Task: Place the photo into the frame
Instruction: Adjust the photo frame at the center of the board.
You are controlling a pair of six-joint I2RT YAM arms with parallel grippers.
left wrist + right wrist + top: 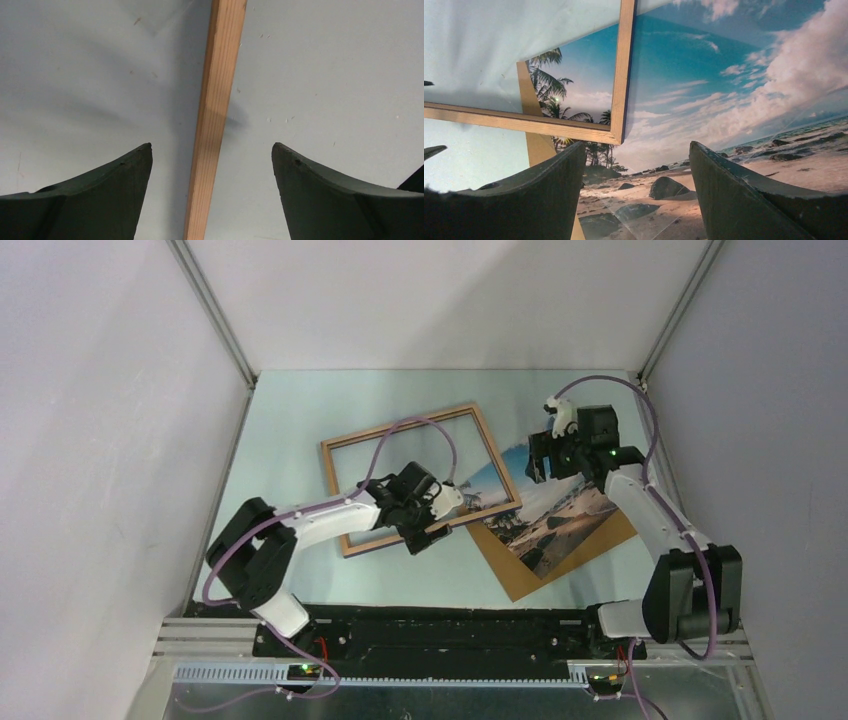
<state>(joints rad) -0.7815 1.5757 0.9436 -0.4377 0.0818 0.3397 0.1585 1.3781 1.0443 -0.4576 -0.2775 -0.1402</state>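
Observation:
The frame [400, 430] lies flat mid-table with its light wood side up, its clear pane showing the table. Its right corner overlaps the photo [560, 505], a beach print lying face up on the brown backing board [512, 578]. My left gripper [428, 525] is open over the frame's near rail. In the left wrist view the rail [216, 100] runs between the spread fingers of my left gripper [212, 150]. My right gripper [540, 465] is open above the photo's far edge. In the right wrist view it [636, 150] hangs over the photo [704, 90], beside the frame's corner [620, 75].
The pale blue table [290, 420] is walled in by grey panels at the left, back and right. A strip of the backing board [536, 145] shows under the frame in the right wrist view. The arm bases sit on a black rail [450, 635] at the near edge.

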